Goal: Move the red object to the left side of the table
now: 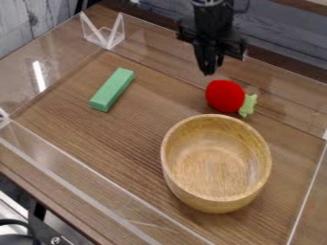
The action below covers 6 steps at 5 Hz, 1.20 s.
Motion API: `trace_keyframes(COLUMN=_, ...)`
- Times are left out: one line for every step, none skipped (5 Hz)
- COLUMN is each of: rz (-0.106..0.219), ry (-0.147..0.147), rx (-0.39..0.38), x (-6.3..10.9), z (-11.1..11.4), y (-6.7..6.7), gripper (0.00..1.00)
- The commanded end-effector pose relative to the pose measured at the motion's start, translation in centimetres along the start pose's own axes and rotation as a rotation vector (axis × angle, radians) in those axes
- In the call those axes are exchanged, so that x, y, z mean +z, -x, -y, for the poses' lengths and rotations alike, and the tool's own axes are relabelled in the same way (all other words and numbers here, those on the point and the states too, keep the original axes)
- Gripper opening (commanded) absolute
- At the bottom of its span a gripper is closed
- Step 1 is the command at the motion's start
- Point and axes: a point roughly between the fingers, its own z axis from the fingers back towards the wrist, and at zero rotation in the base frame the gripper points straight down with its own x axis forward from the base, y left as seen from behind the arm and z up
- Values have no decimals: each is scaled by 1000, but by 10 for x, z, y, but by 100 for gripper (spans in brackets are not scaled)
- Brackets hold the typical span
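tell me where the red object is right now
In the camera view the red object lies on the table right of centre, just behind the wooden bowl and below the shut gripper, far from the green block.

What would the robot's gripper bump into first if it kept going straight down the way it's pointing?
Probably the bare table. The gripper is shut and points steeply down, and its tip seems to sit behind and a little left of the red object, not over it. Depth is hard to judge from this one view.
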Motion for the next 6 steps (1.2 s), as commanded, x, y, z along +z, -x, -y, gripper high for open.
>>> trace_keyframes(rz=79, ry=-14, rx=-15, x=14, z=2, y=-15, gripper=0)
trace_keyframes(rz=55, ry=-16, rx=-23, x=-1, z=4, y=-14, gripper=100)
trace_keyframes(rz=37, ry=-19, rx=-34, x=-17, z=7, y=-10, gripper=100)
trace_keyframes(rz=22, ry=-19, rx=-51, x=-29, z=13, y=-6, gripper=100)
trace_keyframes(rz=3, ry=-18, rx=-55, x=-41, z=16, y=-3, gripper=100)
trace_keyframes(rz=-6, ry=-19, rx=-56, x=-49, z=18, y=-1, gripper=100)
